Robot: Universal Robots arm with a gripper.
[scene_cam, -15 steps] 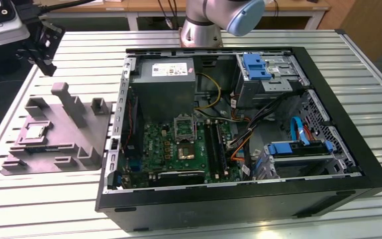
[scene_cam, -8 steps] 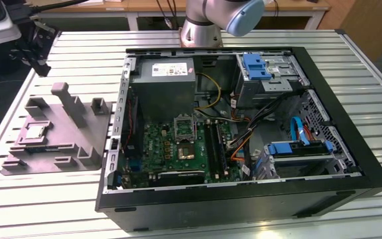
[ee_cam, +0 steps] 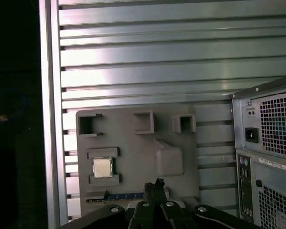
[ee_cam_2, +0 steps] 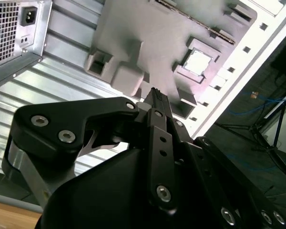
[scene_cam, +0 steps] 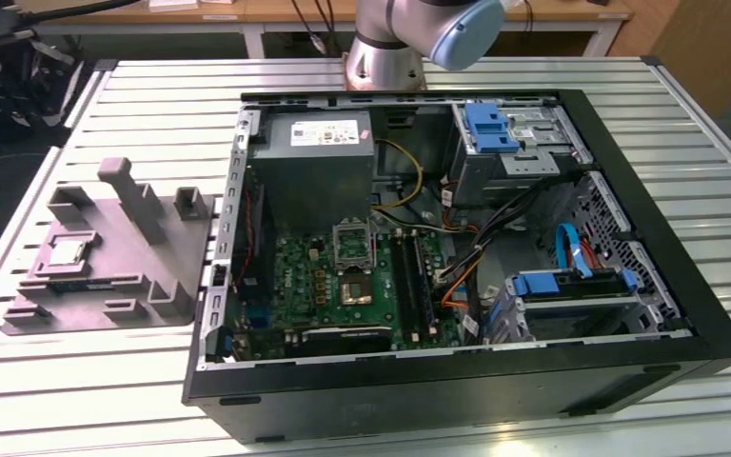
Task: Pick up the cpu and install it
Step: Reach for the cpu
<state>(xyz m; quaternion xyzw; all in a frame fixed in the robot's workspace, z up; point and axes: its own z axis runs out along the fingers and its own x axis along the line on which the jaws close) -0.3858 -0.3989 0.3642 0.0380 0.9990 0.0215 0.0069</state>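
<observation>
- Partly cut off in both wrist views, the claw [ee_cam: 155,186] is closed and empty.
- The cpu [ee_cam: 102,168] rests in the grey fixture [ee_cam: 138,143].
- Exterior view adds the motherboard socket [scene_cam: 354,288].

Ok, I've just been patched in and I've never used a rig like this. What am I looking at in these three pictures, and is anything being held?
The exterior view looks down on a slatted metal table. At its top edge stands the base of the robot arm. An open computer case shows its green motherboard. On the exterior view's left lies a grey plastic fixture, with the cpu, a small silver square, seated in it. Both wrist views come from cameras riding on the arm and look past the black gripper towards that fixture. The gripper is shut, holds nothing and is apart from the cpu.
</observation>
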